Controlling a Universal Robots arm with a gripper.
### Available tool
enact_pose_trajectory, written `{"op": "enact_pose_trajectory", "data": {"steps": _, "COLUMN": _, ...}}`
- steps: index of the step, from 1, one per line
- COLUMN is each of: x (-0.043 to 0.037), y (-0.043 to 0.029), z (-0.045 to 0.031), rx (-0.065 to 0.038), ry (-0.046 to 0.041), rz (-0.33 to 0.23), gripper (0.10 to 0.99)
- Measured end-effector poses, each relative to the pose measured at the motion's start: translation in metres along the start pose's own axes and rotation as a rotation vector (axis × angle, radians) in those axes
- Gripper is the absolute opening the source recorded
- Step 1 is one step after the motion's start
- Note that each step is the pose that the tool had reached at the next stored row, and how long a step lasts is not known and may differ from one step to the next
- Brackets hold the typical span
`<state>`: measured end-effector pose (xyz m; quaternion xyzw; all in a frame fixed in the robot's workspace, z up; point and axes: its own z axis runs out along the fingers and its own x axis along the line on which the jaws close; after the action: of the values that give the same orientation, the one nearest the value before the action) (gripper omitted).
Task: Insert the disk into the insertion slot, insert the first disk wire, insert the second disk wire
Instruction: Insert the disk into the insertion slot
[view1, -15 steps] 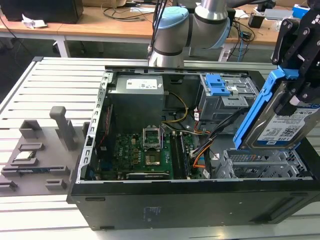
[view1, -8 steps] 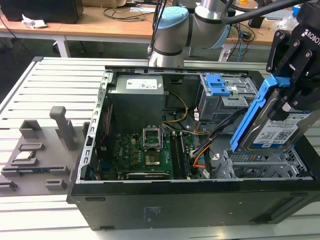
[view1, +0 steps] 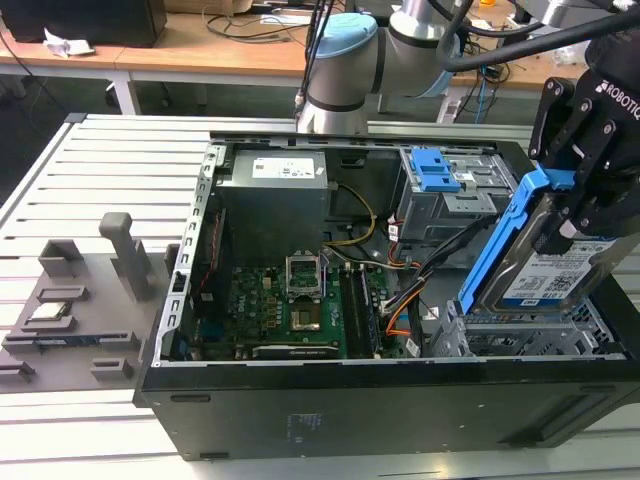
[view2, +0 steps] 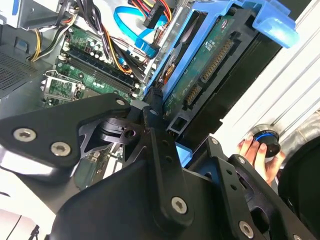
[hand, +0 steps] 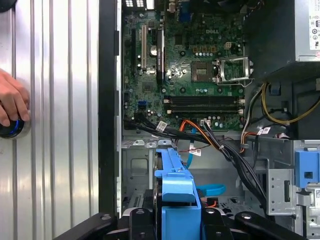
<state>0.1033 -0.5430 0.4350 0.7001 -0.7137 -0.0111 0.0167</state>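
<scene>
Black gripper (view1: 578, 205) clamped on silver disk (view1: 545, 272) in blue carrier, tilted over perforated silver insertion slot (view1: 585, 335) in corner of black case (view1: 350, 410); ribbed grey table (view1: 100, 150), wooden desks (view1: 200, 45) behind.

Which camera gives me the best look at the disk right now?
The exterior view: the disk shows nearly whole, label and blue carrier, tilted in the gripper over the insertion slot. The second wrist view shows its circuit-board underside; the first wrist view shows the carrier's blue edge end-on.
</scene>
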Motion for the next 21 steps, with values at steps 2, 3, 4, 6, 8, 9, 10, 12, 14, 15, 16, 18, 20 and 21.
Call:
{"op": "enact_pose_trajectory", "data": {"steps": 2, "x": 0.0002, "y": 0.0, "z": 0.0014, "rx": 0.0, "ry": -0.0002, "rz": 0.0, "gripper": 0.369}}
{"op": "enact_pose_trajectory", "data": {"steps": 3, "x": 0.0007, "y": -0.0001, "z": 0.0021, "rx": 0.0, "ry": 0.0001, "rz": 0.0, "gripper": 0.369}}
{"op": "enact_pose_trajectory", "data": {"steps": 4, "x": 0.0012, "y": -0.0001, "z": 0.0027, "rx": 0.0, "ry": 0.0002, "rz": 0.0, "gripper": 0.369}}
{"op": "enact_pose_trajectory", "data": {"steps": 6, "x": 0.0016, "y": 0.0003, "z": 0.0044, "rx": 0.0, "ry": 0.0, "rz": 0.0, "gripper": 0.369}}
{"op": "enact_pose_trajectory", "data": {"steps": 8, "x": 0.0017, "y": 0.0008, "z": 0.0071, "rx": 0.0, "ry": 0.0, "rz": 0.0, "gripper": 0.369}}
{"op": "enact_pose_trajectory", "data": {"steps": 9, "x": 0.0017, "y": 0.0009, "z": 0.0082, "rx": 0.0, "ry": 0.0, "rz": 0.0, "gripper": 0.369}}
{"op": "enact_pose_trajectory", "data": {"steps": 10, "x": 0.0017, "y": 0.0009, "z": 0.0093, "rx": 0.0, "ry": 0.0, "rz": 0.0, "gripper": 0.369}}
{"op": "enact_pose_trajectory", "data": {"steps": 12, "x": 0.0016, "y": 0.0008, "z": 0.0109, "rx": 0.0, "ry": 0.0001, "rz": 0.0, "gripper": 0.369}}
{"op": "enact_pose_trajectory", "data": {"steps": 14, "x": 0.0016, "y": 0.0008, "z": 0.0131, "rx": 0.0, "ry": 0.0, "rz": 0.0, "gripper": 0.369}}
{"op": "enact_pose_trajectory", "data": {"steps": 15, "x": 0.0016, "y": 0.0007, "z": 0.0149, "rx": 0.0, "ry": 0.0, "rz": 0.0, "gripper": 0.369}}
{"op": "enact_pose_trajectory", "data": {"steps": 16, "x": 0.0016, "y": 0.0006, "z": 0.0163, "rx": 0.0, "ry": 0.0001, "rz": 0.0, "gripper": 0.369}}
{"op": "enact_pose_trajectory", "data": {"steps": 18, "x": 0.0016, "y": 0.0005, "z": 0.0205, "rx": 0.0, "ry": 0.0, "rz": 0.0, "gripper": 0.369}}
{"op": "enact_pose_trajectory", "data": {"steps": 20, "x": 0.0016, "y": 0.0004, "z": 0.0236, "rx": 0.0, "ry": 0.0001, "rz": 0.0, "gripper": 0.369}}
{"op": "enact_pose_trajectory", "data": {"steps": 21, "x": 0.0016, "y": 0.0003, "z": 0.0249, "rx": 0.0, "ry": 0.0, "rz": 0.0, "gripper": 0.369}}
